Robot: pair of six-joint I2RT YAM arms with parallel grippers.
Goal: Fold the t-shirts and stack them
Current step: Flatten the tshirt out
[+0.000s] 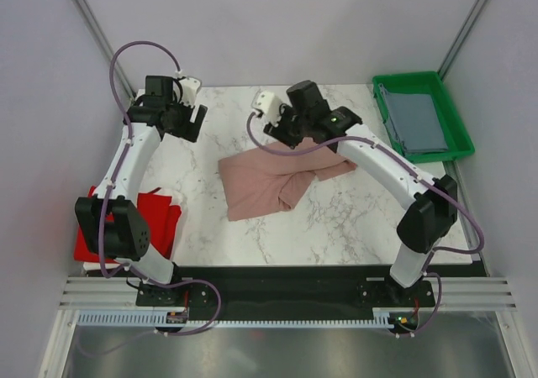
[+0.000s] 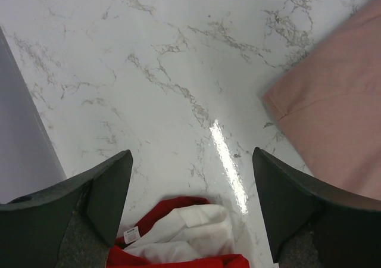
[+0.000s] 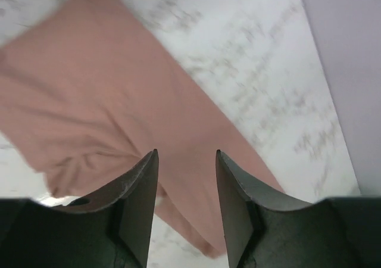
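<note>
Slate grey-blue t-shirt (image 1: 418,122) inside green tray (image 1: 407,77), pink t-shirt (image 1: 265,181) on table (image 1: 353,218)

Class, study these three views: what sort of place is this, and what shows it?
Probably a robot lab cell: left arm and right arm bolted at a marble-patterned table, plain walls around it, grey-blue shirt in a green tray.

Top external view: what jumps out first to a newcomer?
The dusty-pink t-shirt lies loosely folded and rumpled mid-table, with the right gripper closing above its far part. A bright red t-shirt sits bunched at the near-left corner, partly hidden by the left arm, and the left gripper is open over bare marble table. At far right, a green tray holds a grey-blue t-shirt.
</note>
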